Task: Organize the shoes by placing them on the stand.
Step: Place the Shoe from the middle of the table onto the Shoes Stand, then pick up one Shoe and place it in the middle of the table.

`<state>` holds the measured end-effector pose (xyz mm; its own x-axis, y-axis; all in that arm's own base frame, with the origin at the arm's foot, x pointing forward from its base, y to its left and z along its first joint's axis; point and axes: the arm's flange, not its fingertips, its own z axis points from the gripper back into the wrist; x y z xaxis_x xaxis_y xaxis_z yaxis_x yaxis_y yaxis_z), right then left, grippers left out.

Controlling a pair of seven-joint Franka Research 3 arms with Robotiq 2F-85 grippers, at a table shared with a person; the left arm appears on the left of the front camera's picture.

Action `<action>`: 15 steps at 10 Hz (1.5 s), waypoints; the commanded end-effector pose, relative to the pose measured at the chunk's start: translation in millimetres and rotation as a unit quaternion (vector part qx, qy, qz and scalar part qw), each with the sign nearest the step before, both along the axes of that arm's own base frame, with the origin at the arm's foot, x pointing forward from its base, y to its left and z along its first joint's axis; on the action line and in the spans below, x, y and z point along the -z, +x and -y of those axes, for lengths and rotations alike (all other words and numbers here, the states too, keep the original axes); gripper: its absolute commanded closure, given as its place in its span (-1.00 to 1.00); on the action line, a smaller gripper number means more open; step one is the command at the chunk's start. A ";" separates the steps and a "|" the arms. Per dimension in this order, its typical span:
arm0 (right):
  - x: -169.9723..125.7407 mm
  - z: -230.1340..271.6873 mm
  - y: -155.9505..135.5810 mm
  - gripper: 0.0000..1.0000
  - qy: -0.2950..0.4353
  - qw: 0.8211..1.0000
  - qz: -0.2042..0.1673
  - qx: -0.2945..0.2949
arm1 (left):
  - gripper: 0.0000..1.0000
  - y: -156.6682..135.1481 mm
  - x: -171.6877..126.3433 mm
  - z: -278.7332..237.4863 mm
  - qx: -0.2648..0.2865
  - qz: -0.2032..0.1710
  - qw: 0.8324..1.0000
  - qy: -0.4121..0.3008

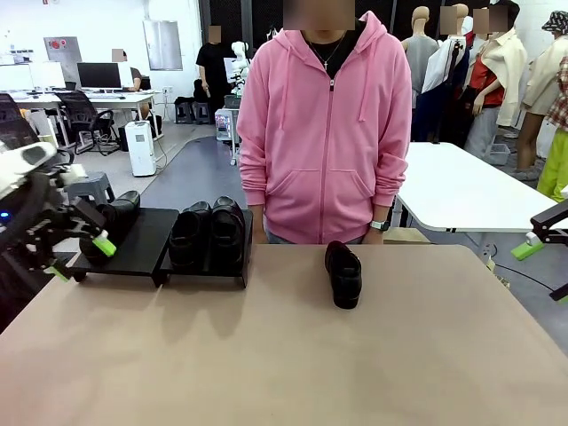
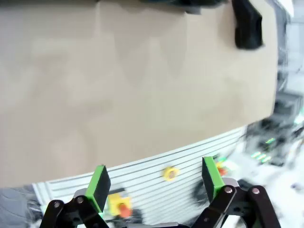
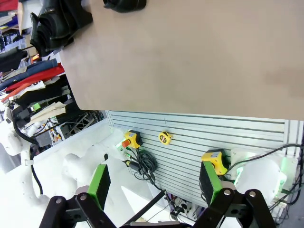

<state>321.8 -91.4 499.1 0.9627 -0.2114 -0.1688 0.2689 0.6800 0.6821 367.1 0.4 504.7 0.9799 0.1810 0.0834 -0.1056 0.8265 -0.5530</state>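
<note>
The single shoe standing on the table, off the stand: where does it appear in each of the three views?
Front view: lone shoe at table centre, before the person.
Left wrist view: black shape at top right, probably it.
Right wrist view: at the top edge, left of centre.
Shared landmark: the tan table.

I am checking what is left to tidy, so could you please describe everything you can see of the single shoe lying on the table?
The lone shoe is a black, glossy, leather-looking slip-on with a rounded toe and low heel. It rests upright on its sole on the bare tan table, near the far edge in front of the person in the pink hoodie, toe pointing away from the robot. Nothing touches it but the tabletop; it sits apart from the stand to its left.
</note>
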 end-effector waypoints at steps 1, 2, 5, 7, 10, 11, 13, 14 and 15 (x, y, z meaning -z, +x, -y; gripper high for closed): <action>-3.3 0.7 -0.4 -1.00 -0.003 1.000 -0.005 0.002 | -1.00 6.1 6.0 -6.4 -0.165 0.068 0.974 -0.142; -3.3 0.7 -0.4 -1.00 -0.003 1.000 -0.005 0.002 | -1.00 10.7 10.1 -4.6 -0.139 0.066 0.972 -0.175; -3.3 0.7 -0.4 -1.00 -0.003 1.000 -0.005 0.002 | -1.00 4.8 1.8 -26.2 -0.118 0.013 0.986 -0.117; -3.3 0.7 -0.4 -1.00 -0.003 1.000 -0.005 0.002 | -1.00 4.8 1.8 -26.2 -0.118 0.013 0.986 -0.117; -3.3 0.7 -0.4 -1.00 -0.003 1.000 -0.005 0.002 | -1.00 4.8 1.8 -26.2 -0.118 0.013 0.986 -0.117; -3.3 0.7 -0.4 -1.00 -0.003 1.000 -0.005 0.002 | -1.00 4.8 1.8 -26.2 -0.118 0.013 0.986 -0.117; -3.3 0.7 -0.4 -1.00 -0.003 1.000 -0.005 0.002 | -1.00 4.8 1.8 -26.2 -0.118 0.013 0.986 -0.117; -3.3 0.7 -0.4 -1.00 -0.003 1.000 -0.005 0.002 | -1.00 4.8 1.8 -26.2 -0.118 0.013 0.986 -0.117; -3.3 0.7 -0.4 -1.00 -0.003 1.000 -0.005 0.002 | -1.00 4.8 1.8 -26.2 -0.118 0.013 0.986 -0.117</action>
<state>321.7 -91.5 499.1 0.9627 -0.2117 -0.1687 0.2691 0.6799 0.6821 374.1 26.3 498.8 0.9071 0.4184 0.0465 -0.2517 0.6277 -0.7367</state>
